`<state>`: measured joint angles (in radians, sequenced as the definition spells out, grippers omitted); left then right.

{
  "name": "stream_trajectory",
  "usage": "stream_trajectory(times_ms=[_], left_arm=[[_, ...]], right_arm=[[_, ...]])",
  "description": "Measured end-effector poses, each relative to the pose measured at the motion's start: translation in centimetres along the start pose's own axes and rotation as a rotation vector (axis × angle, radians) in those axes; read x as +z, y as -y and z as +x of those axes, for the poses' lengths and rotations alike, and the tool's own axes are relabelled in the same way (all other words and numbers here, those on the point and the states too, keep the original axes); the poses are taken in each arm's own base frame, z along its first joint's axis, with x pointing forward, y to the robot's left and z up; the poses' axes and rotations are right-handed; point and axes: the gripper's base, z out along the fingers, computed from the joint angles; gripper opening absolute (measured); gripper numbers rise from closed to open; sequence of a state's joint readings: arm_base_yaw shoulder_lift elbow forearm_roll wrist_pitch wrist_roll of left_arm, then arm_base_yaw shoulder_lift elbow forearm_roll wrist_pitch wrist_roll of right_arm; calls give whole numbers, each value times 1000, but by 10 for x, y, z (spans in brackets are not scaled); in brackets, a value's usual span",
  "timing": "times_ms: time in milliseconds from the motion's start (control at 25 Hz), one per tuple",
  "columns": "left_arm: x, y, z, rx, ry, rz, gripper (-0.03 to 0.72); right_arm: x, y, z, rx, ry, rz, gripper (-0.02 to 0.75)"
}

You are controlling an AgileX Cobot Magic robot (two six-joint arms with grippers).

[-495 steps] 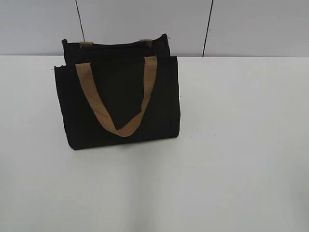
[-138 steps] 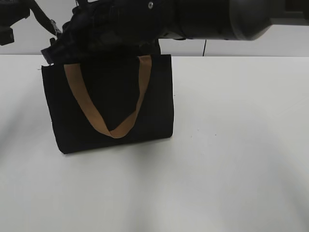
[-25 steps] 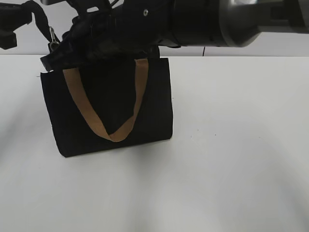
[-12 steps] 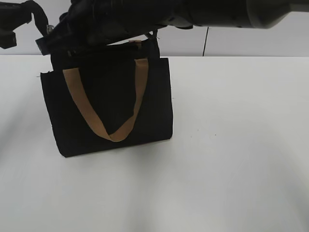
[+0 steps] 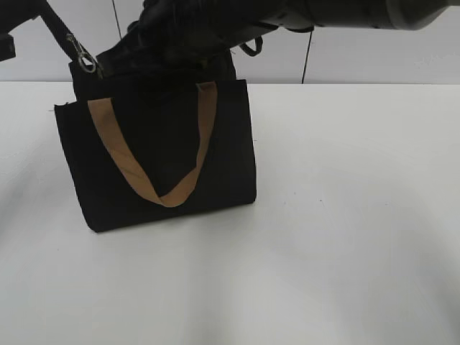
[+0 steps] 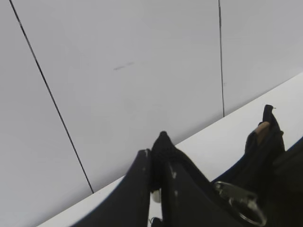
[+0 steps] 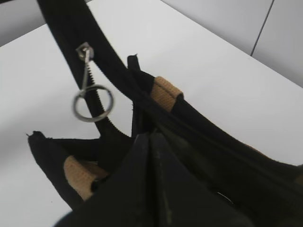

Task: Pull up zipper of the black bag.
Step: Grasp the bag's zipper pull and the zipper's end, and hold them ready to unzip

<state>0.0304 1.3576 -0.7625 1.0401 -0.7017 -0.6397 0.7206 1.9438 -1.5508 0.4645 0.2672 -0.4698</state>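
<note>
We judge it far from done: zipper (image 7: 87, 85) sits out on the tape tail, upper left. Only the left claw looks pinched on the black bag (image 5: 158, 158) fabric.

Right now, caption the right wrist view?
Silver ring-pull zipper hanging from its track above the black bag.

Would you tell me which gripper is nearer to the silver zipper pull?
Right, it appears. The right gripper sits on the black bag top, just beside the zipper pull; the left gripper pinches the tape end, farther up and left.
</note>
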Motion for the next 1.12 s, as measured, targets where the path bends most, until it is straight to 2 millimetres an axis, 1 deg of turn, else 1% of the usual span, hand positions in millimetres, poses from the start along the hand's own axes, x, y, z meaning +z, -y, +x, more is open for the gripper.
stream_trajectory(times_ms=[160,320,440,560,680,920,1000,1120], left_arm=[[-4,1,-6,15,9,-9,15],[-5,1,-7,20,9,-11,15],[-5,1,-7,19,9,-12,15],[-5,1,-7,19,9,-12,15],[-5,0,-7,19,8,-13,15],[-5,0,-7,19,8,-13,15],[-5,0,-7,19,8,-13,15],[-5,0,-7,19,8,-13,15]], right_arm=[[-1,6,1,20,-14,5,-15],[-1,6,2,25,-21,2,-15],[0,1,2,23,-20,-7,-15],[1,-13,1,-17,-13,-29,0],[2,-23,1,-71,-11,-48,67],[12,-23,6,-58,2,-36,286],[12,-25,4,-51,28,-30,316],[12,-31,1,-57,59,-27,329]])
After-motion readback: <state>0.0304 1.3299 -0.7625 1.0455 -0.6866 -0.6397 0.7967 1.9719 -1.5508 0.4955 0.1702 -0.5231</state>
